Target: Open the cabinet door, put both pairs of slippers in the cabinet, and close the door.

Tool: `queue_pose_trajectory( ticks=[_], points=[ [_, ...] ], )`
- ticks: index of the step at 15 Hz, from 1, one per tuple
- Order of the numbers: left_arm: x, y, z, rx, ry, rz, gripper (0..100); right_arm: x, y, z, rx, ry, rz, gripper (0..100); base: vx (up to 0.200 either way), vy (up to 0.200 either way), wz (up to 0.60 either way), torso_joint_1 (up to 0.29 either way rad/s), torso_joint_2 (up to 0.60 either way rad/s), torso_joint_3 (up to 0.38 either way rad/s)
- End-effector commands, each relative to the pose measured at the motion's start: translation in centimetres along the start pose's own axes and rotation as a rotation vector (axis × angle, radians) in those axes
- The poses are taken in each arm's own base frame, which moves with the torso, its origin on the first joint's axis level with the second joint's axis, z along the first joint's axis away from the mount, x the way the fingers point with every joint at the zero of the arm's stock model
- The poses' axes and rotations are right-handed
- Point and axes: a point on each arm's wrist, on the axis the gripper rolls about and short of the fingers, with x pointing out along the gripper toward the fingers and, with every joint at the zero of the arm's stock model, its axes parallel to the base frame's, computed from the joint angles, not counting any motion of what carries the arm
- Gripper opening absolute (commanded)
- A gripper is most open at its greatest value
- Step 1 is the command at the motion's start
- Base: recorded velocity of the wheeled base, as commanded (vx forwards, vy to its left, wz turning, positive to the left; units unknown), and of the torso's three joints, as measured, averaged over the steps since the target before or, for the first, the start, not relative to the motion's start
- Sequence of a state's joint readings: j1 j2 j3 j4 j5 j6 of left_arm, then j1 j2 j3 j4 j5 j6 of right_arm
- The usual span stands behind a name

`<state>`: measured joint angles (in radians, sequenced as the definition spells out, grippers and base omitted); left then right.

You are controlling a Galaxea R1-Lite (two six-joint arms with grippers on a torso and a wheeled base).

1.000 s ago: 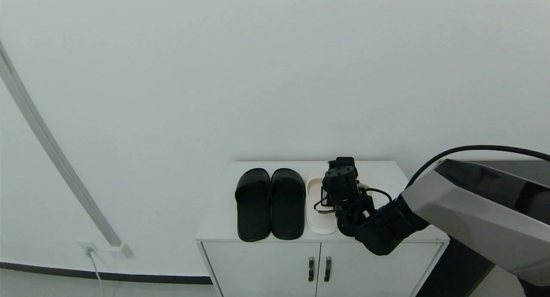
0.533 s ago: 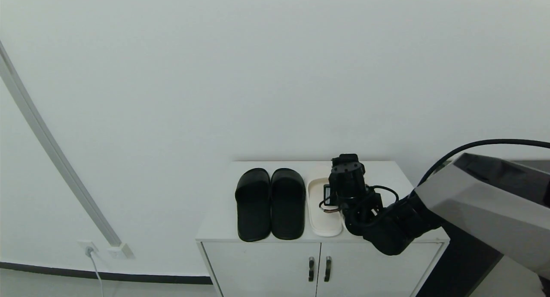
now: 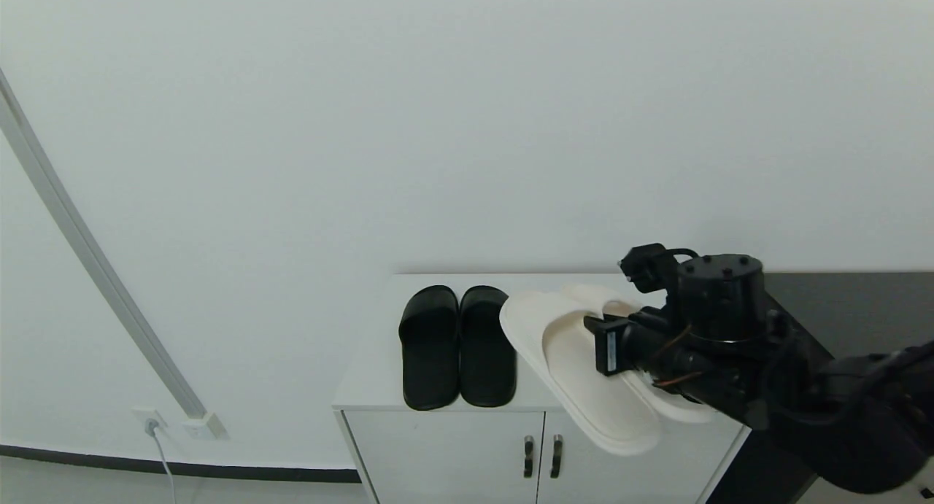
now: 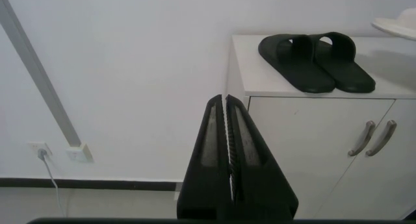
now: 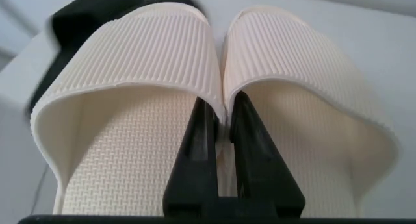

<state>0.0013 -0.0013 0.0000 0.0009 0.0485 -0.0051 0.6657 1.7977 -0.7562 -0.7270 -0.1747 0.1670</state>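
- The left pincer [image 4: 226, 120] is nearest, down low and to the left of the cabinet [image 4: 305, 139]. Its two fingers are pressed together with nothing between them.
- The right pincer [image 3: 584, 318] is up in front of the right side of the cabinet [image 3: 445, 453]. It is squeezed tight on the white slippers [image 3: 576, 387].
- In the right wrist view, the right pincer [image 5: 224, 110] pinches the two inner sides of the white slippers [image 5: 149, 62], right where they meet under the straps.
- The white slippers are up in the air, side by side and tilted. Their heels hang out past the front edge of the cabinet, in front of the right door.
- Both cabinet doors are shut. The two dark handles [image 3: 542, 456] sit close together in the middle.
- The black slippers [image 3: 456, 347] lie flat, side by side, on the left part of the cabinet top, with their toes toward the wall.
- Far back on the left, a grey strip [image 3: 87, 249] slants down the wall to a wall socket [image 3: 149, 420] with a plug in it.
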Motion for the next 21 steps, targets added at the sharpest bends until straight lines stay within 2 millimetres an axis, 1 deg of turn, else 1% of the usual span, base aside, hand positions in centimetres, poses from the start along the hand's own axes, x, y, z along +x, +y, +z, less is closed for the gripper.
queue_pose_trajectory(
  ticks=[1,3,5,10,18,21],
  points=[
    [0.0,0.0,0.0,0.001,0.002,0.001,0,-5.2,-0.6,0.3,-0.024,-0.023,0.110,0,0.000,0.000,0.00,0.000,0.00,0.000],
    [0.0,0.0,0.0,0.002,0.002,0.001,0,-7.2,-0.9,-0.5,-0.036,-0.008,0.157,0,0.000,0.000,0.00,0.000,0.00,0.000],
    [0.0,0.0,0.0,0.002,0.002,0.001,0,-8.5,-0.7,-0.5,-0.041,-0.011,0.252,0,0.000,0.000,0.00,0.000,0.00,0.000],
    [0.0,0.0,0.0,0.002,0.002,0.001,0,-8.8,0.1,-0.8,-0.052,0.008,0.291,0,0.000,0.000,0.00,0.000,0.00,0.000],
    [0.0,0.0,0.0,0.001,0.000,-0.001,0,-8.6,0.3,-1.4,-0.058,0.033,0.294,0,-0.200,0.000,0.00,0.002,0.00,0.001],
    [0.0,0.0,0.0,0.001,0.000,0.001,0,-8.5,0.2,-1.6,-0.060,0.042,0.293,0,0.000,0.000,0.00,0.000,0.00,0.000]
  ],
)
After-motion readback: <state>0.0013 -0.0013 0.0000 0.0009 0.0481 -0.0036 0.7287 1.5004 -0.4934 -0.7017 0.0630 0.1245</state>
